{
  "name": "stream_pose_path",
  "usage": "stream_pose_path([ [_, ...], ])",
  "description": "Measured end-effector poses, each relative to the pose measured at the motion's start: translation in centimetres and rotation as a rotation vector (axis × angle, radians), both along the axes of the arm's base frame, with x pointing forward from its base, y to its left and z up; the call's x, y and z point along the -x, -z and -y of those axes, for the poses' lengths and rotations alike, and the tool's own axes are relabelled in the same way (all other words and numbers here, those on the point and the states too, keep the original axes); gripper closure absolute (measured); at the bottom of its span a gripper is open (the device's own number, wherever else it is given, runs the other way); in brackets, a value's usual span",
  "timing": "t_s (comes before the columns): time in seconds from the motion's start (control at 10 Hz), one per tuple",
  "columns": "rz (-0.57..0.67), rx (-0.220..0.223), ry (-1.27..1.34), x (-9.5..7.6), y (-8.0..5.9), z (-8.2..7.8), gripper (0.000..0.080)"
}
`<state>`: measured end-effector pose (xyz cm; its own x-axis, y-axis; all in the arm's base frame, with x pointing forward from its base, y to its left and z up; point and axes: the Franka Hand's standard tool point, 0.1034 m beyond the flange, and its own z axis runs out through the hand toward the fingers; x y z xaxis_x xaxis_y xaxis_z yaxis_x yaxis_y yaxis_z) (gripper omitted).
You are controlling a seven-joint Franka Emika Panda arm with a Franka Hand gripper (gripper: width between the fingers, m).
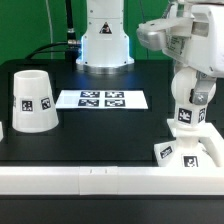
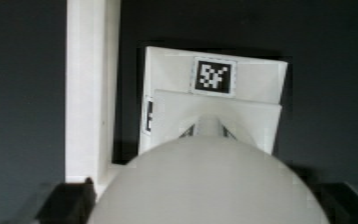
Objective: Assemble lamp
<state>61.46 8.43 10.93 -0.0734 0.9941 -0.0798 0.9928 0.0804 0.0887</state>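
The pincer [image 1: 187,88] hangs over the exterior view's right side of the bench [image 1: 100,125], closed on the bulb [image 1: 189,108], which it holds upright by its upper part, tag facing the camera. In the wrist view the bulb's rounded white head [image 2: 202,180] fills the foreground between the dark fingers [image 2: 60,200], only the tips of which show at the frame's lower corners.

Directly below the bulb sits the square stepped base [image 1: 188,152], flat on the bench and a small gap away from the white border wall [image 1: 100,178]. Whether the bulb touches the base cannot be told. In the wrist view the base [image 2: 211,90] lies just beside the wall [image 2: 91,80], its tag visible.

The marker board [image 1: 101,99] lies mid-bench. The shade [image 1: 32,100] stands wide end down at the exterior view's left, well apart from the base.
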Motion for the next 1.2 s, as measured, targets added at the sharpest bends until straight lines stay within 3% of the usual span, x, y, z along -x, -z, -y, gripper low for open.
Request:
stream_pose_path([
  [0.7, 0.037, -0.077, 0.753, 0.2, 0.06, -0.18, 0.0223],
  [1.2, 0.054, -0.1, 1.003, 0.18, 0.06, -0.2, 0.0222],
])
